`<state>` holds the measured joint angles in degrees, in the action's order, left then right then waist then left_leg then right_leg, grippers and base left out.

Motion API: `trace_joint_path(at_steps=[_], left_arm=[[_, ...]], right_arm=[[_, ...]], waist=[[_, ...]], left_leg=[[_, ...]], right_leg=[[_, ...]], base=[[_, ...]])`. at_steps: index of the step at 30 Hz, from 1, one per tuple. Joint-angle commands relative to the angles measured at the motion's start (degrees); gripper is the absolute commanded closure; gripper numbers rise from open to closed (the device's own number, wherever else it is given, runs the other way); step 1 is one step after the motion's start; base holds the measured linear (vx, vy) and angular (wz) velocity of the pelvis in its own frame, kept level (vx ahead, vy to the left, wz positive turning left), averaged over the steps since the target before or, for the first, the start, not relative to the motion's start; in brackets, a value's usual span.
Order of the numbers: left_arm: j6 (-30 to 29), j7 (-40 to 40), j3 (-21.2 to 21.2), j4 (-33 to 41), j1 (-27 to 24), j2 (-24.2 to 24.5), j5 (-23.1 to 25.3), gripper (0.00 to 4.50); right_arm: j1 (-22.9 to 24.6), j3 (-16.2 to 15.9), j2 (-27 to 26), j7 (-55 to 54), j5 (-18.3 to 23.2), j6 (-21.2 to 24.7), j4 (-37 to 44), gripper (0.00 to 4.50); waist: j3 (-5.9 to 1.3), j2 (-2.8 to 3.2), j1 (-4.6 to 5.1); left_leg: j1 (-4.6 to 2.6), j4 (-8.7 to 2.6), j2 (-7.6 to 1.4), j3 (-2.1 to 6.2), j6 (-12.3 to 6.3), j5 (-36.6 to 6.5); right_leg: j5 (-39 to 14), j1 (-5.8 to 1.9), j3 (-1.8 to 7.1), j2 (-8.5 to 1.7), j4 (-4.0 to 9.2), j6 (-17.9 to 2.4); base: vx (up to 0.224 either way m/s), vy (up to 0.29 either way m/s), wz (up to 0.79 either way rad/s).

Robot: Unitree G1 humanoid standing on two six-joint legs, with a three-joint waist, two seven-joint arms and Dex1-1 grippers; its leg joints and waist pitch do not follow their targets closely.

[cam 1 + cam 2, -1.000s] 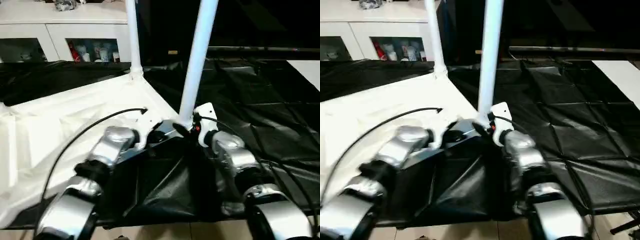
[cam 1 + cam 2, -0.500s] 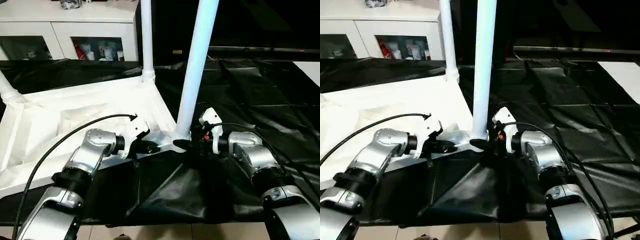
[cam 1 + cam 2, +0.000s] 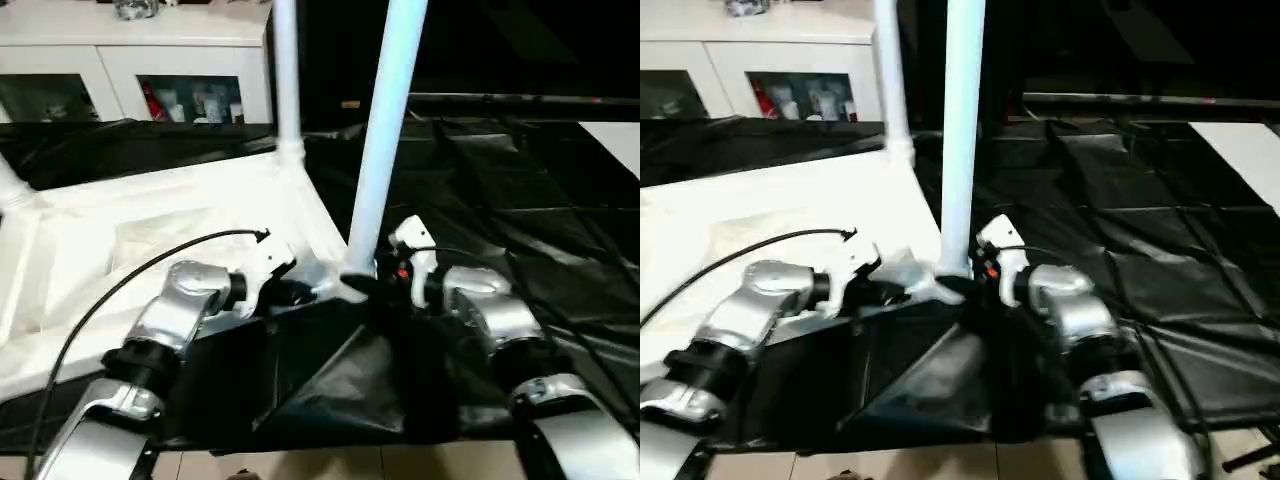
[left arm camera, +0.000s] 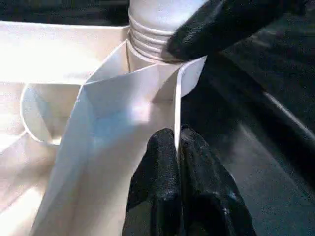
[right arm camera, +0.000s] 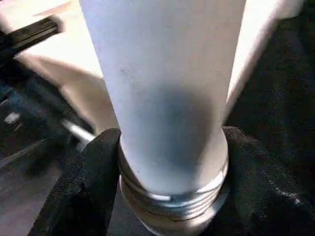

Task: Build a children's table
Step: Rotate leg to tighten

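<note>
right pincer (image 5: 170, 196) clasps the near leg (image 3: 383, 140) base (left pincer (image 4: 177, 147) pinches the tabletop (image 3: 130, 240) rim).

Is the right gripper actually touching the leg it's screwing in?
Touching. The right wrist view shows the right gripper with a black finger pressed against each side of the leg, just above its threaded base.

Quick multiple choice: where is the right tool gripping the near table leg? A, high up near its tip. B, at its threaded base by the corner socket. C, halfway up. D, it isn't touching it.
B: the right tool has a black finger on each side of the leg just above its threaded base.
</note>
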<state>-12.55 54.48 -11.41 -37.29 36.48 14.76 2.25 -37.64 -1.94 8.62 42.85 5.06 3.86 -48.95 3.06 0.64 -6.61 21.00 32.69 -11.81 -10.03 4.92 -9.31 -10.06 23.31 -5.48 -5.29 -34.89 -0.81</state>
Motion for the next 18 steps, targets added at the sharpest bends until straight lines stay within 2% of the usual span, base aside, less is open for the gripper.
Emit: trace_joint_path(at_steps=[1, 2, 3, 4, 5, 6, 9, 12, 13, 17, 18], left_arm=[[-1.32, -6.66, 1.45, -2.21, 2.11, -3.64, -0.58, 4.50], [-3.11, -11.59, 2.04, -4.61, 3.68, -5.38, 0.21, 4.50], [-3.63, -14.09, 2.31, -5.61, 4.33, -6.13, 0.61, 4.50], [-3.82, -15.52, 2.45, -6.20, 4.72, -6.54, 0.83, 4.50], [-3.78, -16.45, 2.46, -6.75, 5.11, -7.00, 0.96, 4.50], [-3.45, -18.70, 2.68, -7.73, 5.90, -8.33, 0.93, 4.50], [-0.61, -17.55, 1.37, -7.63, 6.08, -9.05, 1.81, 4.50], [-0.87, -16.57, 1.75, -7.43, 6.11, -9.60, 0.98, 4.50], [-0.45, -16.03, 1.59, -7.40, 6.08, -9.52, 0.91, 4.50], [0.67, -13.10, 1.33, -6.87, 5.40, -8.18, 0.14, 4.50], [1.05, -11.79, 1.31, -6.55, 5.11, -7.64, -0.16, 4.50]], right_arm=[[0.30, 1.43, -2.48, -9.46, -0.13, 2.09, -2.79, 1.73], [0.02, 3.27, -4.69, -14.88, 0.79, 2.57, -3.59, 1.73], [-0.14, 3.88, -5.59, -17.36, 0.92, 2.73, -3.93, 1.73], [-0.27, 4.16, -6.11, -18.81, 0.92, 2.78, -4.16, 1.73], [-0.49, 4.46, -6.80, -20.71, 0.90, 2.91, -4.50, 1.73], [-0.95, 5.10, -8.85, -24.00, 1.12, 2.46, -5.03, 1.73], [-1.26, 4.44, -11.10, -24.17, 1.02, 2.06, -5.01, 1.73], [-1.08, 2.59, -11.75, -22.65, -0.84, -0.53, -3.92, 1.73], [-1.09, 2.60, -11.75, -21.82, -0.77, -0.91, -3.64, 1.18], [-1.27, 1.58, -9.04, -15.27, -0.65, -2.56, -2.47, 0.94], [-1.37, 0.93, -7.70, -13.39, -1.12, -2.78, -2.42, 0.69]], waist=[[-3.71, -0.51, -0.03], [-3.66, -0.46, 0.13], [-3.74, -0.60, 0.08], [-3.75, -0.37, 0.03], [-3.80, -0.50, 0.02], [-3.78, -0.31, 0.03], [-3.80, -0.42, 0.07], [-3.72, -0.51, 0.07], [-3.72, -0.51, 0.07], [-3.78, -0.67, 0.08], [-3.81, -0.65, 0.09]], left_leg=[[-0.67, -3.83, -1.31, 0.34, -0.77, -14.46], [-0.59, -3.81, -1.27, 0.24, -0.64, -14.43], [-0.78, -3.78, -1.17, 0.31, -0.28, -14.76], [-0.67, -3.75, -1.16, 0.30, -0.36, -14.58], [-0.64, -3.76, -1.17, 0.29, -0.60, -14.37], [-0.63, -3.74, -1.16, 0.27, -0.74, -14.28], [-0.41, -3.76, -1.05, 0.30, -1.14, -14.55], [-0.41, -3.83, -1.10, 0.32, -1.31, -15.22], [-0.41, -3.83, -1.10, 0.32, -1.31, -15.22], [-0.17, -3.77, -1.11, 0.29, -2.13, -14.51], [-0.13, -3.72, -1.12, 0.28, -2.29, -13.96]], right_leg=[[-19.70, -2.77, 2.87, -3.55, 4.99, -9.65], [-19.62, -2.70, 2.96, -3.51, 5.01, -9.56], [-20.46, -2.76, 2.88, -3.61, 5.16, -9.24], [-20.24, -2.80, 2.91, -3.66, 5.20, -9.19], [-19.47, -2.79, 2.90, -3.56, 5.18, -8.98], [-18.97, -2.75, 2.92, -3.52, 5.17, -9.10], [-18.41, -2.90, 2.82, -3.52, 5.25, -8.81], [-19.11, -2.90, 2.81, -3.55, 5.29, -8.61], [-19.11, -2.90, 2.81, -3.55, 5.29, -8.61], [-17.30, -3.12, 2.82, -3.52, 5.04, -8.96], [-17.05, -3.21, 2.79, -3.52, 5.03, -9.11]], base=[[0.000, 0.000, 0.00], [0.000, 0.000, 0.00], [0.000, 0.000, 0.00], [0.000, 0.000, 0.00], [0.000, 0.000, 0.00], [0.000, 0.000, 0.00], [0.000, 0.000, 0.00], [0.000, 0.000, 0.00], [0.000, 0.000, 0.00], [0.000, 0.000, 0.00], [0.000, 0.000, 0.00]])
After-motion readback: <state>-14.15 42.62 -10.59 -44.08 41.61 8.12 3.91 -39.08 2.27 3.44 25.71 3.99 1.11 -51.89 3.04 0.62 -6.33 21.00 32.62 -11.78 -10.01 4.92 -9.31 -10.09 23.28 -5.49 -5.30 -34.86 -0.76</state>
